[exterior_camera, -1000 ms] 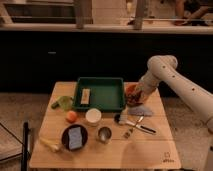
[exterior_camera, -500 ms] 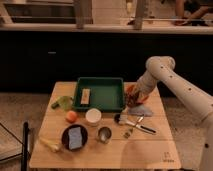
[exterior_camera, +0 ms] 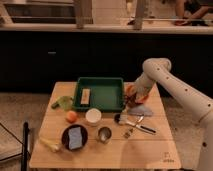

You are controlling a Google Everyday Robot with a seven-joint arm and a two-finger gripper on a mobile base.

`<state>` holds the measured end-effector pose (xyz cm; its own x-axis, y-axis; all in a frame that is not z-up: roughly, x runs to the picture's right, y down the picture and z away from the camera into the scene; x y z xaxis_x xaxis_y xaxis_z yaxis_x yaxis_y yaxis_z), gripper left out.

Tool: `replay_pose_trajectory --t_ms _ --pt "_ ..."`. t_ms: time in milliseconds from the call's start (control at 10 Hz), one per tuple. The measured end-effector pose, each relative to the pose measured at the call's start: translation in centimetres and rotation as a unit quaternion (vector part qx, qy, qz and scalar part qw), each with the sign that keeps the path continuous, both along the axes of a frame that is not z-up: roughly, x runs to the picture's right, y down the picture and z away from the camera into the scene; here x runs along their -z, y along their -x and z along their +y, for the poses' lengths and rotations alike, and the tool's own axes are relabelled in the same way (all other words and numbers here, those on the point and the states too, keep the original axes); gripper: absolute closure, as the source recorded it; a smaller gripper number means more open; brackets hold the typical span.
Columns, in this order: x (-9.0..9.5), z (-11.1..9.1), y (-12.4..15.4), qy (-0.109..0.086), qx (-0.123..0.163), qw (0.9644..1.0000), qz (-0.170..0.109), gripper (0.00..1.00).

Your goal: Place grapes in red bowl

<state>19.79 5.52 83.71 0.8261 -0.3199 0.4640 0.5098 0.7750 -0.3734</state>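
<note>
The red bowl point(exterior_camera: 133, 92) stands on the wooden table point(exterior_camera: 150, 150), just right of the green tray point(exterior_camera: 100, 93). Only its orange-red rim shows, because my arm comes in from the right and covers most of it. My gripper point(exterior_camera: 131, 98) hangs low at the bowl, over its front edge. I cannot make out the grapes at the gripper or in the bowl. A small dark round lump point(exterior_camera: 118, 118) lies in front of the tray next to the cutlery. I cannot tell if it is the grapes.
The tray holds a small tan block point(exterior_camera: 85, 96). A grey-blue cloth point(exterior_camera: 142, 110) lies under my arm, with cutlery point(exterior_camera: 137, 126) in front of it. Also on the table are a white cup point(exterior_camera: 93, 116), a metal cup point(exterior_camera: 104, 134), an orange point(exterior_camera: 71, 116), a dark plate point(exterior_camera: 66, 137) with a blue sponge, a green item point(exterior_camera: 62, 102) and a yellowish item point(exterior_camera: 50, 144).
The arm has shifted only slightly beside the red bowl. The gripper stays at the bowl and nothing else on the table has moved.
</note>
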Motion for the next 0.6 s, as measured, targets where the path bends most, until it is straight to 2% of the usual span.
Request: replay_pose_trajectory --t_ms 300,600 --pt "0.4 -1.6 -2.4 -0.016 -0.019 0.9996 0.012 1.00" --pt "-0.3 -3.0 -2.9 -0.026 -0.028 0.9991 0.017 1.00"
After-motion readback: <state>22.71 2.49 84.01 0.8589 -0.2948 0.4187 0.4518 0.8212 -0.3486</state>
